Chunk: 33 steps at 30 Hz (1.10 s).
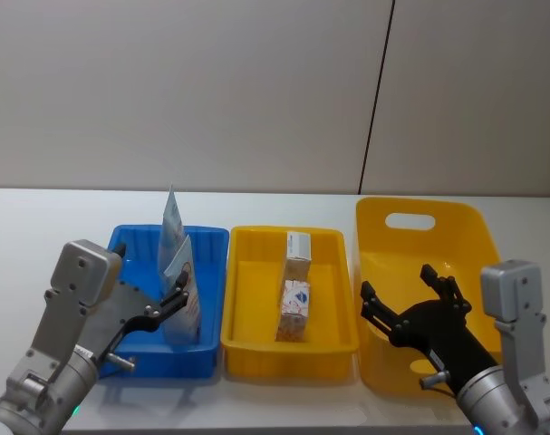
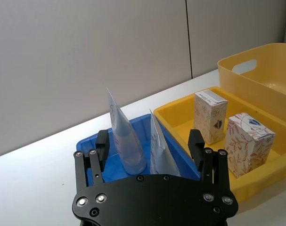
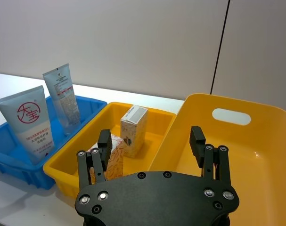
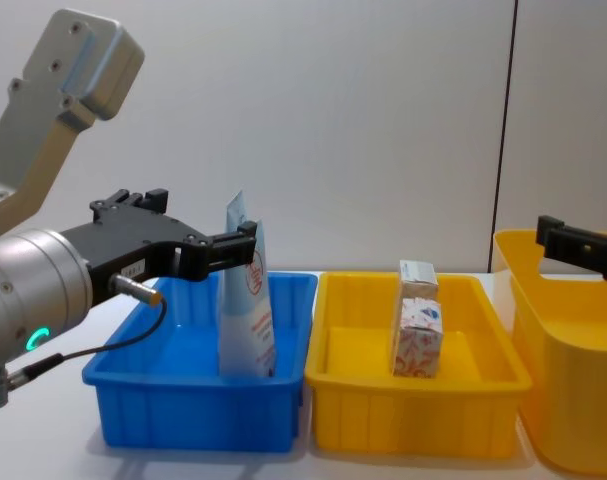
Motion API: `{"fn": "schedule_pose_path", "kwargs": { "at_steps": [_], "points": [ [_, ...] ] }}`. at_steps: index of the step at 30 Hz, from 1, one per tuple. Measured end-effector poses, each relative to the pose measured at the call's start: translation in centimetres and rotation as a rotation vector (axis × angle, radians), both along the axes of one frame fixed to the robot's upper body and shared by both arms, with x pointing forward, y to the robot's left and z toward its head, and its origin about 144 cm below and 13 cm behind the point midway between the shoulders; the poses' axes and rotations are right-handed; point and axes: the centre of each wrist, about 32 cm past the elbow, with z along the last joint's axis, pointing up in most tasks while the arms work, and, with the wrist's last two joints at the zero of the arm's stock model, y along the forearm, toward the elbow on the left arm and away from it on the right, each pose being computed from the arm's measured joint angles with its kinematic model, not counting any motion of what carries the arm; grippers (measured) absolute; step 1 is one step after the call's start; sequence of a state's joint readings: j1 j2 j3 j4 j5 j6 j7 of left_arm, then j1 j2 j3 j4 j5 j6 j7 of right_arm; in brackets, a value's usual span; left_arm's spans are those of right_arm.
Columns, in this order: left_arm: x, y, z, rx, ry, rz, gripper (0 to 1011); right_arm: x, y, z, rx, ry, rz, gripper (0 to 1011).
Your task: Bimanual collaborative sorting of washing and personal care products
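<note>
sorted state, by kind, it seems: logo tube [image 3: 32,125] and plain tube [image 3: 62,96] stand cap-down in the blue bin [image 1: 134,240] at left of the head view, leaning together, probably so they stay upright. beige carton [image 3: 133,125] and red-print carton [image 3: 110,155] stand in the middle yellow bin [image 1: 256,272], centre frame. left gripper [image 2: 149,141], lower left, fingers apart and holding nothing; the logo tube sits just ahead of its gap, contact cannot be told. right gripper [image 3: 151,136], lower right, also spread and empty, hangs over the large yellow bin [image 1: 456,240], well apart from the cartons.
</note>
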State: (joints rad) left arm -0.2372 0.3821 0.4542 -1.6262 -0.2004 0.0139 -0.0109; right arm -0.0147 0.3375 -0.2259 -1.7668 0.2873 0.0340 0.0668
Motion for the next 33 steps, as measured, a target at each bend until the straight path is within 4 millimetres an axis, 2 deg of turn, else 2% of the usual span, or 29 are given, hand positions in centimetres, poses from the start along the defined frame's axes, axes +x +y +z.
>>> {"fn": "schedule_pose_path", "kwargs": {
  "at_steps": [33],
  "points": [
    [0.00,0.00,0.00,0.000,0.000,0.000,1001,0.00,0.00,0.00,0.000,0.000,0.000,1003]
  ]
}}
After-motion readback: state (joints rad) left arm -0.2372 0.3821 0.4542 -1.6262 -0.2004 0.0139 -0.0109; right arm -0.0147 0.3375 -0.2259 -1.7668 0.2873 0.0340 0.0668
